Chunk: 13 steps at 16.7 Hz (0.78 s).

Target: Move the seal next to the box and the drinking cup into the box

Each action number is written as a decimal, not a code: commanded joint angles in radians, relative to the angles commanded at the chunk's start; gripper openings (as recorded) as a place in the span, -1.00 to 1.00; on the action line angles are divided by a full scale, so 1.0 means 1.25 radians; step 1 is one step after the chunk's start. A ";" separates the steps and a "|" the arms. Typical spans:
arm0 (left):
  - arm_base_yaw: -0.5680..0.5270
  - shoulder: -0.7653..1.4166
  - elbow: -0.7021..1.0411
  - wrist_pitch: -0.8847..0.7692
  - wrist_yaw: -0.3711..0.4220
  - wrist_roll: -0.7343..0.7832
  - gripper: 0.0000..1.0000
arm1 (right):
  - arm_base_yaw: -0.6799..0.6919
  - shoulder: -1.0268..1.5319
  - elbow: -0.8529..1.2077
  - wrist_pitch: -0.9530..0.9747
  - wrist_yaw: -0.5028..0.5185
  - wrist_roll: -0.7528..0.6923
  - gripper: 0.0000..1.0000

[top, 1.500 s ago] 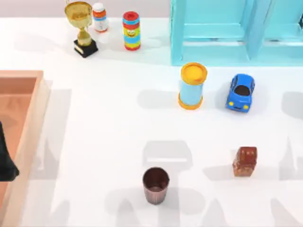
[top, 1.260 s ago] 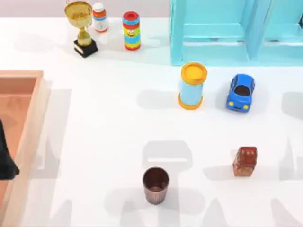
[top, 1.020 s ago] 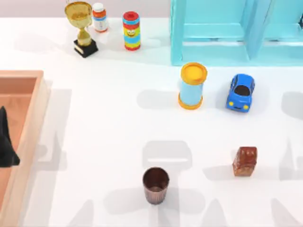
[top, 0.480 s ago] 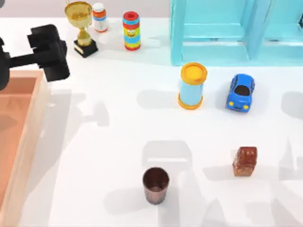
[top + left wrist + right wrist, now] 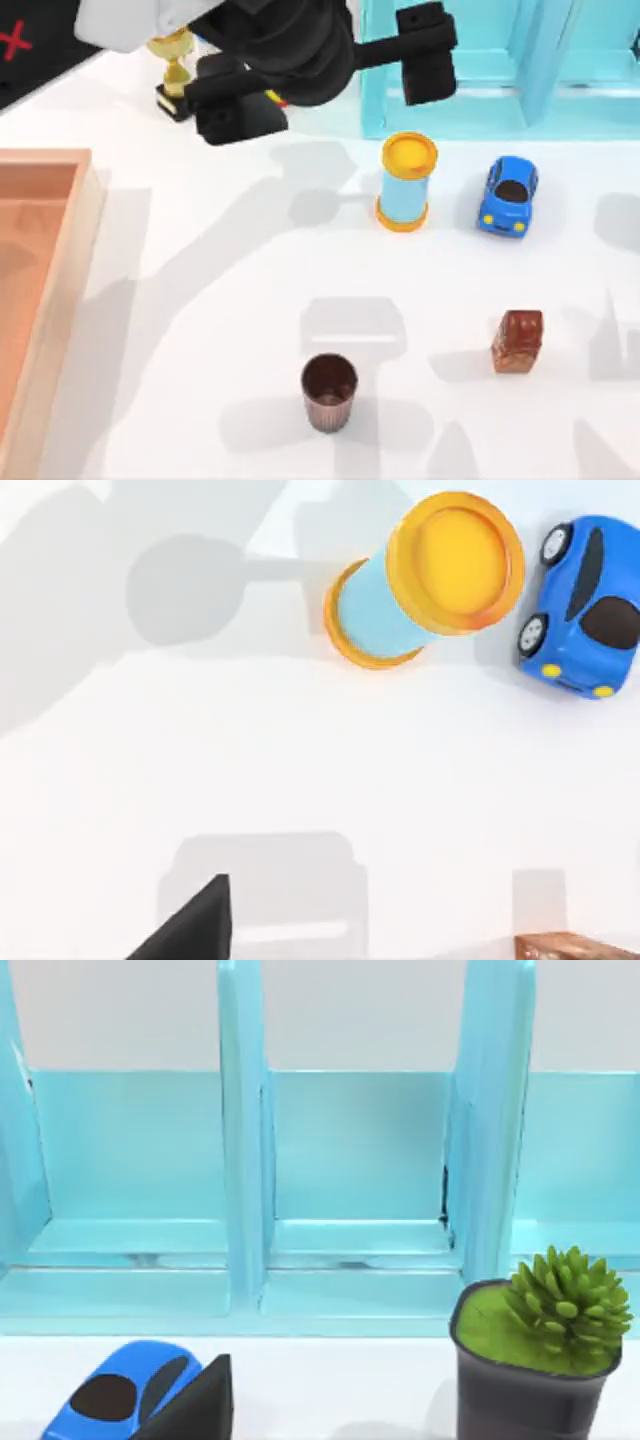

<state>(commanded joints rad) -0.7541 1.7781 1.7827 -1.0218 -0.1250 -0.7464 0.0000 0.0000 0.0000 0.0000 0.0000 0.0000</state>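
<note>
A white table seen from above. The left gripper point(image 5: 325, 75) hangs high at the back, fingers spread wide and empty, near the yellow-topped cylinder point(image 5: 406, 182). The cup point(image 5: 329, 391) stands upright at the front, straight toward the near edge from it. The seal point(image 5: 517, 341) sits further right. The box point(image 5: 60, 290) lies at the left edge, well apart from both.
</note>
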 joint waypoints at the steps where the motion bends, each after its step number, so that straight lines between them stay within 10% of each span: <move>1: -0.034 0.079 0.078 -0.044 -0.005 -0.032 1.00 | 0.000 0.000 0.000 0.000 0.000 0.000 1.00; 13: -0.286 0.661 0.656 -0.361 -0.035 -0.258 1.00 | 0.000 0.000 0.000 0.000 0.000 0.000 1.00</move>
<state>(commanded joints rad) -1.1119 2.6042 2.6028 -1.4730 -0.1682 -1.0690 0.0000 0.0000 0.0000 0.0000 0.0000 0.0000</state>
